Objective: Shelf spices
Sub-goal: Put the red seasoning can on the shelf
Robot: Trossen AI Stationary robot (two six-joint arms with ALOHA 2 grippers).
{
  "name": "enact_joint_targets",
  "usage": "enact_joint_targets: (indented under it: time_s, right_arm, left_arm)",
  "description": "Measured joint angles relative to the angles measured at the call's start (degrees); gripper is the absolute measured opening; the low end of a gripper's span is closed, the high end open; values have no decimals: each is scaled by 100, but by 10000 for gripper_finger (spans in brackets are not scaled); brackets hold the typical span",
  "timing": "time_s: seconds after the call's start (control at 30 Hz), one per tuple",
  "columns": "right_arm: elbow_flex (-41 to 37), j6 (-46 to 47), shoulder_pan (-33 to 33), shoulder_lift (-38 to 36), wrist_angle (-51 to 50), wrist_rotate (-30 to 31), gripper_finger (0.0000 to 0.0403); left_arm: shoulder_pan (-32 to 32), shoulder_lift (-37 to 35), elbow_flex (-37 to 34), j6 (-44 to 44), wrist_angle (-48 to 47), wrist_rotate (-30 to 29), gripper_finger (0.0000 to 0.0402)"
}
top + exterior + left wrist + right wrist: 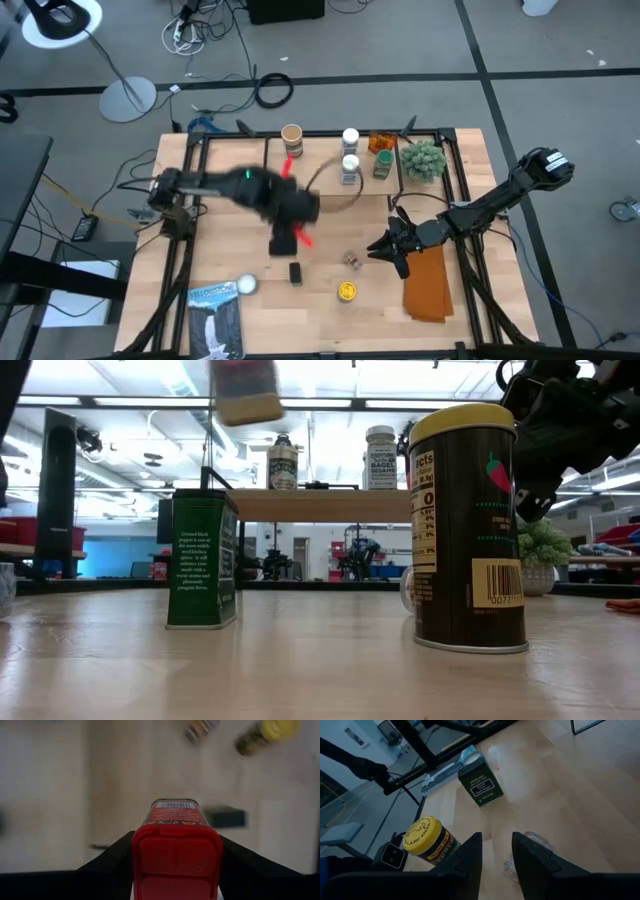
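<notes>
My left gripper [295, 238] hangs over the middle of the table, shut on a red-lidded spice tin [176, 835], which shows high up in the low view [245, 395]. On the table below stand a dark green tin [296, 272], a yellow-lidded jar [347, 291], a small clear jar [351, 259] and a white-lidded jar [245, 285]. The shelf [320, 505] runs along the far edge, and several spices [350, 150] stand on it. My right gripper [497, 850] waits at the table's right, open by a narrow gap with nothing between its fingers. My left gripper pinches the red tin between its two fingers, one on each side of the tin near the lid end [137, 845]. The fingers come from above, pointing steeply down. The tin's lid faces the wrist and its barcoded bottom [174, 805] points down. The tin is lifted clear.
An orange folded cloth [430, 280] lies at the near right under my right arm. A blue-and-white booklet [215, 320] lies at the near left. A small green plant [423, 160] stands at the shelf's right end. Bare wood lies between the loose spices and the shelf.
</notes>
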Motion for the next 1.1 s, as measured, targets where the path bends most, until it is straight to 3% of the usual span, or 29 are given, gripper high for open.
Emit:
enact_joint_targets:
  time_s: [0.3, 0.47, 0.73, 1.1]
  right_arm:
    - [0, 0, 0, 0, -1, 0, 107]
    - [0, 0, 0, 0, -13, 0, 107]
    - [0, -2, 0, 0, -47, 0, 107]
    - [0, -2, 0, 0, -90, 0, 107]
  left_arm:
    - [1785, 58, 479, 2122, 260, -7, 216]
    - [2508, 301, 479, 2970, 782, 403, 216]
    - [2944, 844, 478, 3487, 1152, 428, 218]
    - [2831, 1132, 478, 3461, 1761, 473, 219]
